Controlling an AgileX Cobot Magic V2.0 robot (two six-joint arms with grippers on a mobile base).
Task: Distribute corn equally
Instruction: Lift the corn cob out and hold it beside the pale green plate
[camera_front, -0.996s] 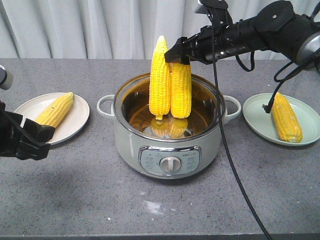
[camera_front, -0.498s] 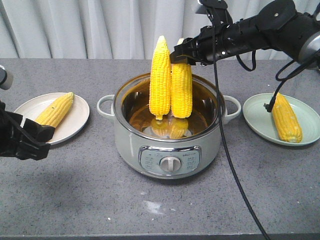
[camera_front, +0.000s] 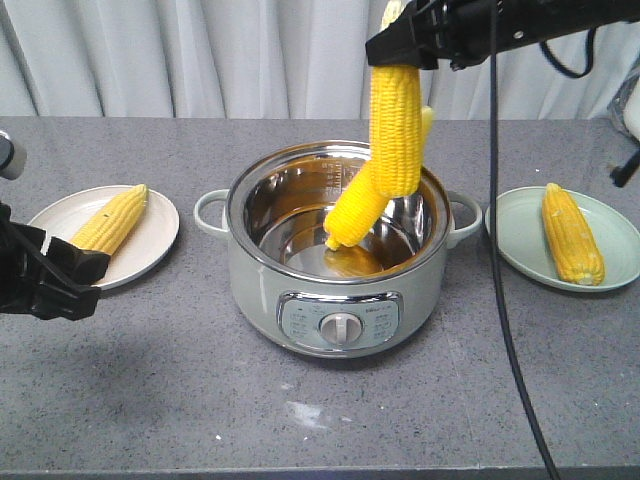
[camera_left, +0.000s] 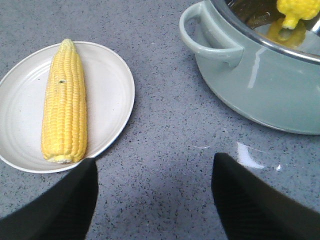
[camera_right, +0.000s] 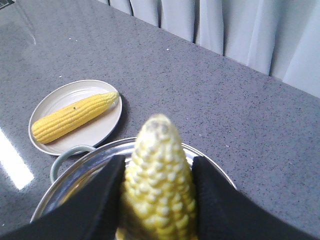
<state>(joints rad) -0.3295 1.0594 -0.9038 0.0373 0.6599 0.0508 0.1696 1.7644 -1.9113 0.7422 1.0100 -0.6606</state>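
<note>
In the front view, the right gripper (camera_front: 398, 48) is clenching the top of the held cob (camera_front: 396, 130), which is hanging upright over the far right part of the pot (camera_front: 335, 290). Its lower end is dangling at about rim height. The leaning cob (camera_front: 355, 208) is slanting inside the pot, with its lower end pointing down into the bowl and its upper part passing behind the held cob toward the rim. On the grey tabletop (camera_front: 300, 410), the white plate (camera_front: 150, 245) is sitting left of the pot and carrying the white-plate cob (camera_front: 110, 218). The green plate (camera_front: 515, 235) is sitting on the right and carrying the green-plate cob (camera_front: 572, 233). The left gripper (camera_front: 50, 280) is waiting low, just in front of the white plate.

In the left wrist view, the left gripper (camera_left: 154, 165) is showing its jaws spread wide with only bare tabletop between them. The white-plate cob (camera_left: 64, 102) is lying lengthwise on the white plate (camera_left: 112, 85). At the upper right the end of the leaning cob (camera_left: 297, 11) is showing inside the pot (camera_left: 250, 85).

In the right wrist view, the jaws of the right gripper (camera_right: 158, 160) are pressing on both sides of the held cob (camera_right: 157, 200), whose pale tip is pointing at the camera. Below it, the pot's rim (camera_right: 85, 167) and the white plate (camera_right: 47, 105) with its cob (camera_right: 75, 116) are showing.
</note>
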